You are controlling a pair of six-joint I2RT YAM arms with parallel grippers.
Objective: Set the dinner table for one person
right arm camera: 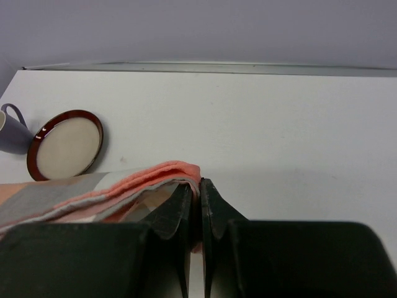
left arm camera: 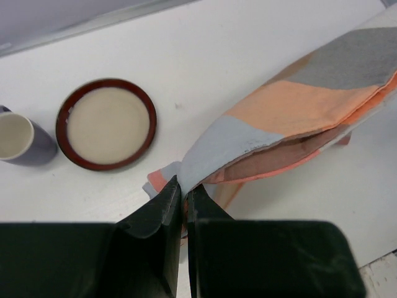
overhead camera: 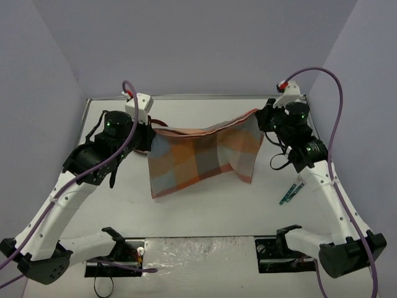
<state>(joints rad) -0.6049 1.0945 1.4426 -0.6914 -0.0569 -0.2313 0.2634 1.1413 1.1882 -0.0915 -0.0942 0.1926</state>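
**Hanging mat over table: slip, snag and crease risks**

Starting from dinner table (overhead camera: 205, 211): white, flat, railed, spanning the floor under both arms. Holding plaid mat (overhead camera: 198, 158) up off it, strung between the two arms, sagging mid-span; cannot tell whether the lower edge touches the surface.

Clamping the mat's upper left corner with left gripper (left arm camera: 184, 186), jaws squeezed onto cloth. Pinching the upper right corner with right gripper (right arm camera: 200, 186), jaws likewise closed on the folded edge.

Risks, judged from this pose:
- Gripping only thin edge on both sides; pulling the arms further apart likely strips a corner out.
- Carrying a fold on the right side; lowering as is probably lands it doubled and creased.
- Working close to plate (left arm camera: 107, 123) at back left, near the left corner; dropping there could drape over it or drag it.
- Nudging mug (left arm camera: 15, 139), just beside the plate, along with it.
- Lowering unevenly, ending skewed.
- Sweeping the teal utensils (overhead camera: 288, 194) with the right arm, near its forearm.

Count: 1 table, 1 mat, 1 plate, 1 mug, 2 grippers; utensil number too small to resolve.
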